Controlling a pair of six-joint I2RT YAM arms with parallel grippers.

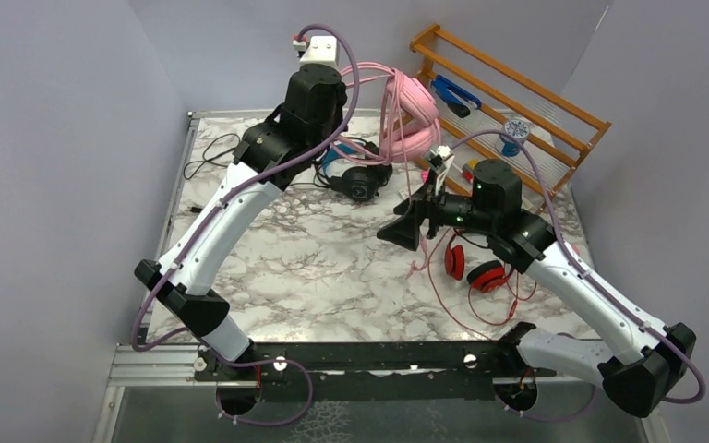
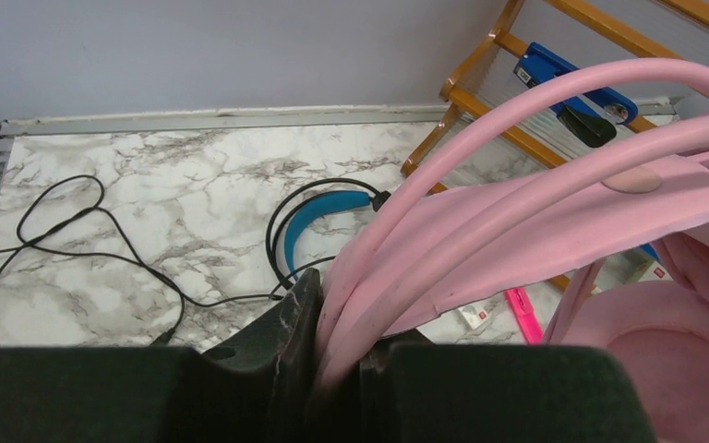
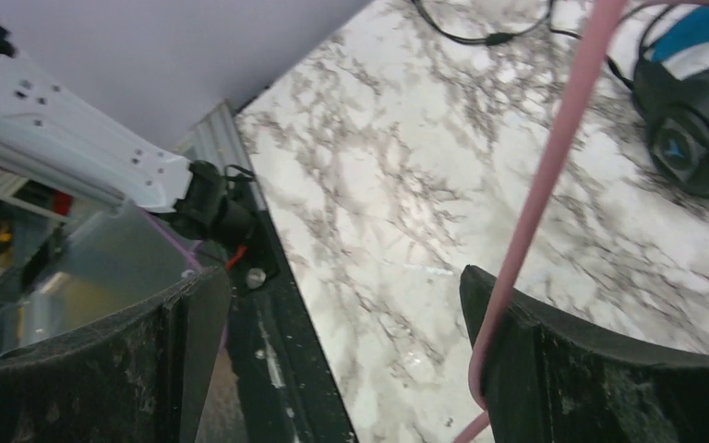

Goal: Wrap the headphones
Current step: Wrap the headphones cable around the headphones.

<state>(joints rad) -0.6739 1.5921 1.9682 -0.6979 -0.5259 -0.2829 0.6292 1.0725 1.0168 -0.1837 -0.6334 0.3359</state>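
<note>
My left gripper (image 1: pixel 380 97) is raised at the back of the table, shut on the band and looped cable of the pink headphones (image 1: pixel 413 120). In the left wrist view its jaws (image 2: pixel 337 355) pinch the pink band (image 2: pixel 554 217) and several cable strands. The pink cable (image 1: pixel 419 235) hangs down to the table beside my right gripper (image 1: pixel 404 226). That gripper (image 3: pixel 342 314) stands wide open, and the pink cable (image 3: pixel 545 185) rests against its right finger's inner face, unclamped. The black headphones with a blue band (image 1: pixel 355 175) (image 3: pixel 692 120) lie under the left arm. The red headphones (image 1: pixel 475 268) lie under the right arm.
A wooden rack (image 1: pixel 517 92) with a blue tool leans at the back right. The black headset's thin cable (image 1: pixel 208 157) trails to the left table edge. A red cable (image 1: pixel 480 318) loops near the front right. A pink marker (image 2: pixel 523 314) lies by the rack.
</note>
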